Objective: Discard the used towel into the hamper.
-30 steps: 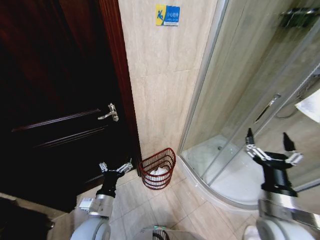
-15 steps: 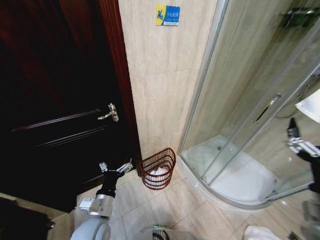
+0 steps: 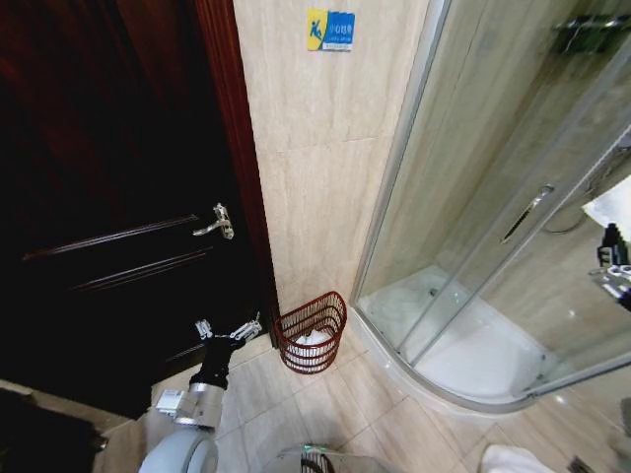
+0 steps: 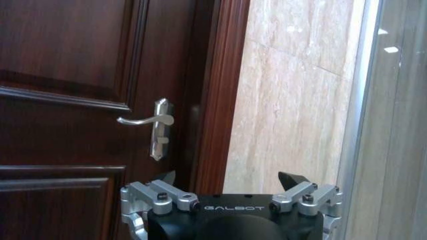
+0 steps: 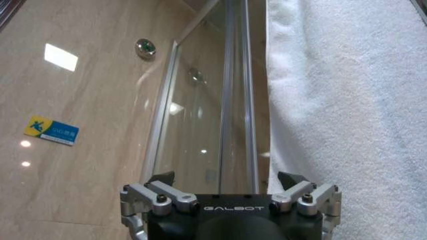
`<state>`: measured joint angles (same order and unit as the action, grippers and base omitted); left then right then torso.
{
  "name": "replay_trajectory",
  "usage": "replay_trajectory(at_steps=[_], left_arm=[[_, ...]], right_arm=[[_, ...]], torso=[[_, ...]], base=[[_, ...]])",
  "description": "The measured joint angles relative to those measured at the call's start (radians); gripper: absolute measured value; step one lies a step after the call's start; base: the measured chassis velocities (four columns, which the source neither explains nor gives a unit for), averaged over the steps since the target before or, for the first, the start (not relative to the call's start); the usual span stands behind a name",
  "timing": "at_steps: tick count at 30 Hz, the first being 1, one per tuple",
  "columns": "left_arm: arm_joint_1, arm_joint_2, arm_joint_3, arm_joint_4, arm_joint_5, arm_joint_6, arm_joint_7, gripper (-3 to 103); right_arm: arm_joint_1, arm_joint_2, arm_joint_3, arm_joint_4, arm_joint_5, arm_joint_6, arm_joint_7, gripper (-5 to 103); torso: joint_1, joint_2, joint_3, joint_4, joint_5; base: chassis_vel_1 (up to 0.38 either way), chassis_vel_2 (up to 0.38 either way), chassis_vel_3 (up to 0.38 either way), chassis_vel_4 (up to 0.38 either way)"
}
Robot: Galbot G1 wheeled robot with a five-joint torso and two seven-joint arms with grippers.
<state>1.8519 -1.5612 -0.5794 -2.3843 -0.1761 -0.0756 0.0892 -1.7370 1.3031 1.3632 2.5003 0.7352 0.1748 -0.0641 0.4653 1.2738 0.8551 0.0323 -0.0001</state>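
Note:
The hamper (image 3: 312, 333), a small reddish-brown ribbed basket, stands on the floor tiles against the wall by the door frame, with something white inside it. My left gripper (image 3: 229, 332) hovers low just left of it, open and empty; in the left wrist view it (image 4: 229, 177) faces the door. A white towel (image 5: 347, 100) hangs beside the shower glass, and a piece of it (image 3: 613, 211) shows at the right edge of the head view. My right gripper (image 5: 225, 179) is open and empty, raised close in front of the towel, at the head view's right edge (image 3: 616, 268).
A dark wooden door with a silver handle (image 3: 215, 223) stands on the left. The curved glass shower enclosure (image 3: 473, 197) and its white tray (image 3: 463, 350) take up the right. A blue sign (image 3: 330, 30) is on the tiled wall. White cloth (image 3: 513, 460) lies on the floor near my base.
My right arm has swung rightward and upward to the head view's edge, toward the hanging towel. The left arm and the hamper have not moved.

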Motion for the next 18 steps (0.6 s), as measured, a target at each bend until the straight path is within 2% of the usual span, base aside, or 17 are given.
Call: replay_trajectory(at_steps=[4,18], left_arm=[[0.000,0.000,0.000,0.000,0.000,0.000,0.000,100],[0.000,0.000,0.000,0.000,0.000,0.000,0.000,100]], right_arm=[[0.000,0.003,0.001,0.000,-0.003,0.000,-0.001,100],[0.003,0.009,-0.011,-0.001,-0.024,0.003,-0.014,100]], torso=[[0.000,0.000,0.000,0.0000,-0.0002],[0.000,0.000,0.000,0.0000,0.0002]], base=[[-0.030,-0.030,0.029,0.035],[-0.122,-0.123,0.132,0.126]])
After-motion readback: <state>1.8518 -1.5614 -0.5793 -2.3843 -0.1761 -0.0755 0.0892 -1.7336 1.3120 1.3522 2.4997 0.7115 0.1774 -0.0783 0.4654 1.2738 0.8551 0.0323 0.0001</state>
